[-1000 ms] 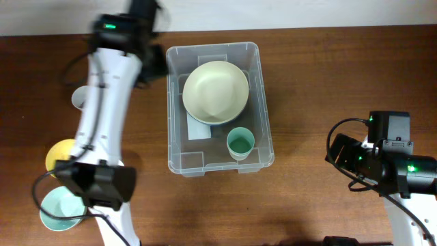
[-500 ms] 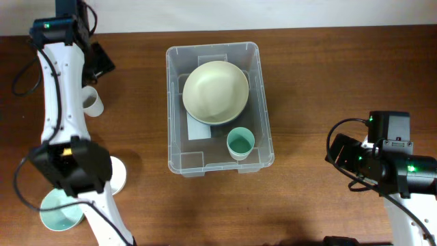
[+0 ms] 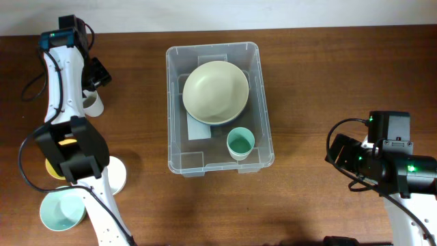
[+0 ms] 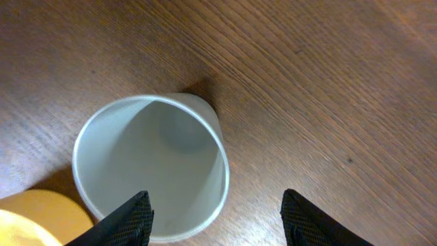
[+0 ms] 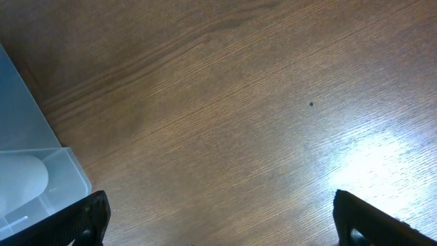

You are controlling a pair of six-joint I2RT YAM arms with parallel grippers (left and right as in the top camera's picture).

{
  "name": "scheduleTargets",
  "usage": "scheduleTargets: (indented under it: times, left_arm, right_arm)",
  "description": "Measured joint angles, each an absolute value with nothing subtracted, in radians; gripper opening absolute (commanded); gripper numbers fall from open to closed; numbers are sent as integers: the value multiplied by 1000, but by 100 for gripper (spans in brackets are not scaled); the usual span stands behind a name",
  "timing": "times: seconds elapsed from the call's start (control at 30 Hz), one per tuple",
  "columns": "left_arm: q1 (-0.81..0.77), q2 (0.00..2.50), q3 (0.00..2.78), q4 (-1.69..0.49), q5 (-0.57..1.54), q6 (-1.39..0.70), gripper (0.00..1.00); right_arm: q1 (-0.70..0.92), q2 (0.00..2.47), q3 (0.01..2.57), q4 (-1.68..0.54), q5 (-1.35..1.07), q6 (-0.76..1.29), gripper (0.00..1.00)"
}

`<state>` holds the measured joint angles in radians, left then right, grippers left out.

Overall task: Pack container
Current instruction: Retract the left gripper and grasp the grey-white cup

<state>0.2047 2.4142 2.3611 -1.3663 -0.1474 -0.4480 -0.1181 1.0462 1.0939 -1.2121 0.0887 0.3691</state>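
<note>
Container (image 3: 172, 109) upright, mouth up, long axis front-to-back; left claw (image 4: 215, 212) spread over white cup (image 4: 150, 157), right claw (image 5: 222, 219) wide apart.

- The table (image 3: 328, 82) is brown wood with really obvious grain. It's smooth with a satin finish, and there's a pale glare patch on it in the right wrist view.
- The container (image 3: 198, 162) is clear plastic, smooth and slightly glossy. The white label (image 3: 196, 131) on its base looks like paper.
- The cream bowl (image 3: 215, 91) in it is smooth and matt. Can't tell if it's plastic or ceramic.
- The teal cup (image 3: 240, 143) is smooth with a soft sheen.
- The white cup (image 4: 136, 157) at the far left is thin-walled and smooth, and looks like matt plastic.
- The yellow bowl (image 4: 34, 219) is smooth and matt.
- The left arm (image 3: 60, 75) has a glossy white plastic shell.
- The left gripper (image 4: 215, 205) has matt black fingers (image 4: 133, 217).
</note>
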Motion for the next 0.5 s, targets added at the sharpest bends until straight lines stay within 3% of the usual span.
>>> scheduleTargets:
  times: [0.2, 0.33, 0.5]
  left_arm:
    - [211, 2475, 2361, -1346, -147, -437, 54]
    - [211, 2500, 2361, -1339, -147, -427, 22]
    - [211, 2501, 2361, -1326, -147, -414, 0]
  right_arm:
    - [-118, 1046, 1093, -1213, 89, 370, 100]
    - [-118, 1046, 1094, -1214, 89, 369, 100]
    - [-118, 1046, 1094, -1216, 89, 369, 100]
